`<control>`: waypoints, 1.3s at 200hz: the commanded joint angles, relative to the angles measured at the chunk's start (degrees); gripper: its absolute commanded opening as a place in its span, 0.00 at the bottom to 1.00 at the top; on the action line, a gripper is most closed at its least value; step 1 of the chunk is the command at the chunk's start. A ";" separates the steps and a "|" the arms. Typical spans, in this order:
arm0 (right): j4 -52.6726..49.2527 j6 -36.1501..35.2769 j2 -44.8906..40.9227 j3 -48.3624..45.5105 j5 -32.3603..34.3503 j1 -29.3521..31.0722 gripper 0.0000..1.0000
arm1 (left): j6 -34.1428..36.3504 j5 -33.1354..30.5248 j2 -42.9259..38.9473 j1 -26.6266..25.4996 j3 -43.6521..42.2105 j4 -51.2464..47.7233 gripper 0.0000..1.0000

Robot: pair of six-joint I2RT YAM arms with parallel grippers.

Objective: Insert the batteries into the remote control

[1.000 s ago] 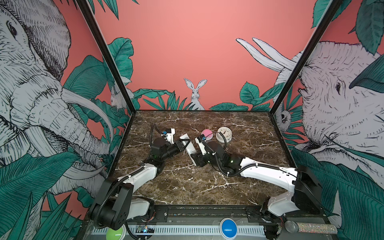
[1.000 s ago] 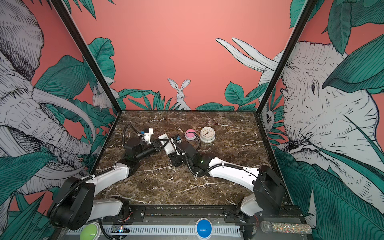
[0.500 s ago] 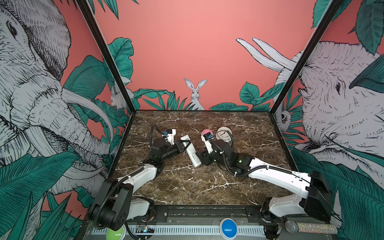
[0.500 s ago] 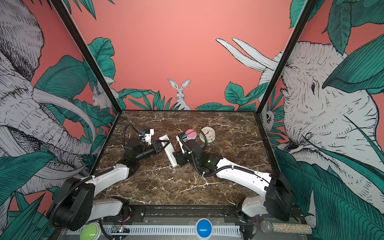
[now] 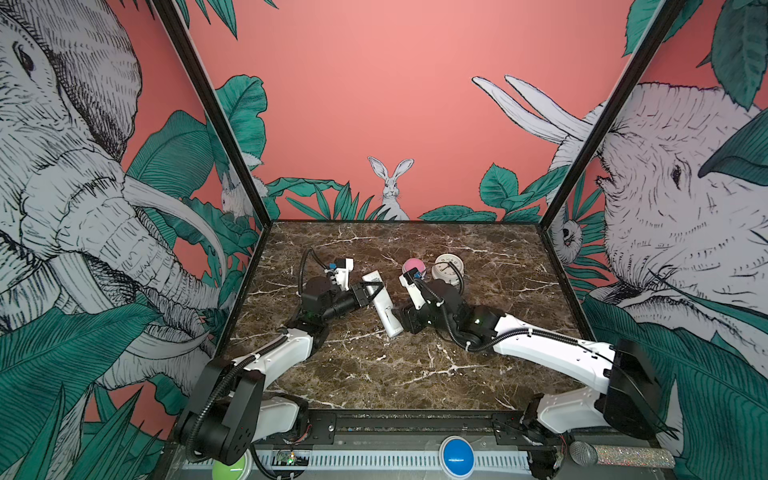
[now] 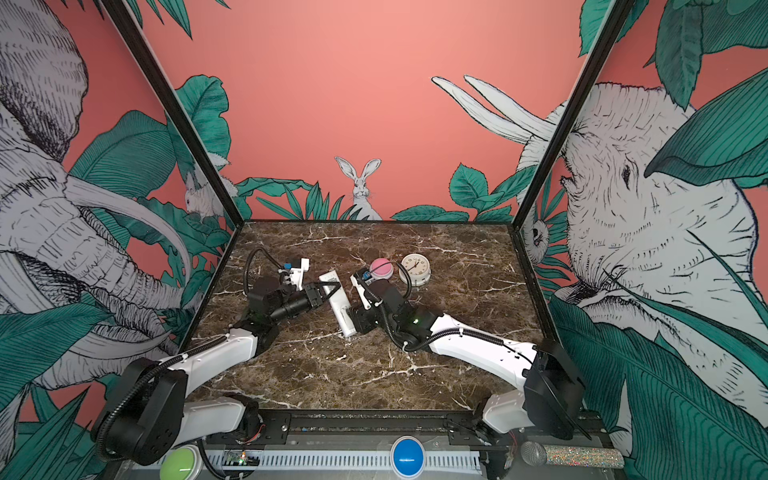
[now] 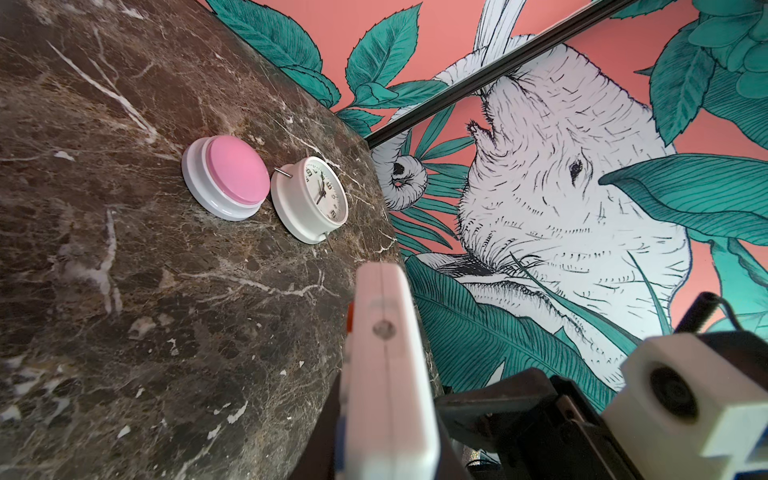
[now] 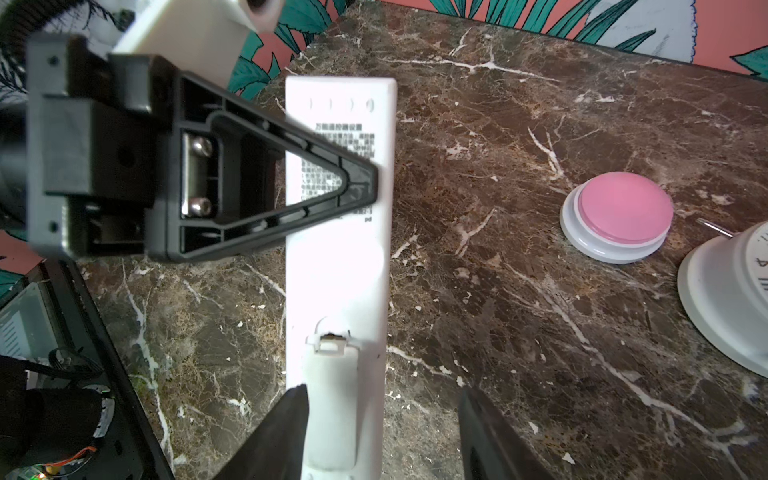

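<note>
The white remote control (image 5: 384,303) (image 6: 338,299) is held back side up above the marble at the middle. Its closed back cover (image 8: 332,395) sits at the near end. My left gripper (image 5: 372,289) (image 6: 328,289) (image 7: 390,457) is shut on the remote's far half, with one black finger (image 8: 291,178) across the printed label. My right gripper (image 5: 409,320) (image 6: 357,322) (image 8: 384,436) is open at the remote's near end. One of its fingers lies by the cover's edge, the other stands clear to the side. The batteries are out of view.
A pink dome button (image 5: 412,266) (image 8: 619,212) and a round white clock (image 5: 446,266) (image 7: 316,199) stand close behind my right wrist. The black side frame (image 8: 104,353) runs along the table's left edge.
My right gripper has moved only a little by the remote's near end, and its jaws have narrowed a little. My left gripper has kept its hold on the remote.
</note>
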 commanded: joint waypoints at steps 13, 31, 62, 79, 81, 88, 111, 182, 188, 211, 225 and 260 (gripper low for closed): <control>1.25 -0.52 0.95 -0.60 0.39 -0.09 0.59 | 0.27 0.93 -1.92 0.16 -0.19 2.26 0.00; 1.43 -0.36 1.33 -0.56 0.45 -0.07 0.59 | 0.43 1.02 -1.83 0.16 0.03 2.24 0.00; 2.02 -0.33 2.16 -0.40 0.37 -0.06 0.58 | 0.28 1.18 -1.76 0.16 0.12 2.45 0.00; 2.29 -0.25 2.58 -0.23 0.38 -0.09 0.58 | 0.18 1.20 -1.72 0.19 -0.01 2.54 0.00; 2.30 -0.26 2.62 -0.24 0.36 -0.09 0.58 | 0.18 1.20 -1.75 0.17 -0.01 2.54 0.00; 2.39 -0.26 2.87 -0.07 0.31 -0.09 0.58 | 0.18 1.24 -1.87 0.16 -0.07 2.47 0.00; 2.53 -0.24 3.72 0.31 -0.02 -0.13 0.58 | 0.18 1.24 -1.81 0.16 -0.18 2.62 0.00; 2.51 0.08 5.13 0.40 -0.40 -0.13 0.58 | 0.10 1.20 -1.76 0.12 -0.19 2.79 0.00; 2.49 0.08 5.18 0.39 -0.36 -0.18 0.58 | 0.10 1.20 -1.68 0.20 -0.12 2.76 0.00; 2.46 0.12 5.44 0.39 -0.44 -0.10 0.58 | 0.11 1.20 -1.71 0.21 -0.08 2.80 0.00; 2.32 0.13 5.61 0.40 -0.36 -0.20 0.57 | 0.08 1.20 -1.73 0.20 -0.09 2.89 0.00; 1.26 0.63 6.62 1.08 -0.75 -0.46 0.57 | 0.06 1.25 -1.82 0.16 -0.02 2.88 0.00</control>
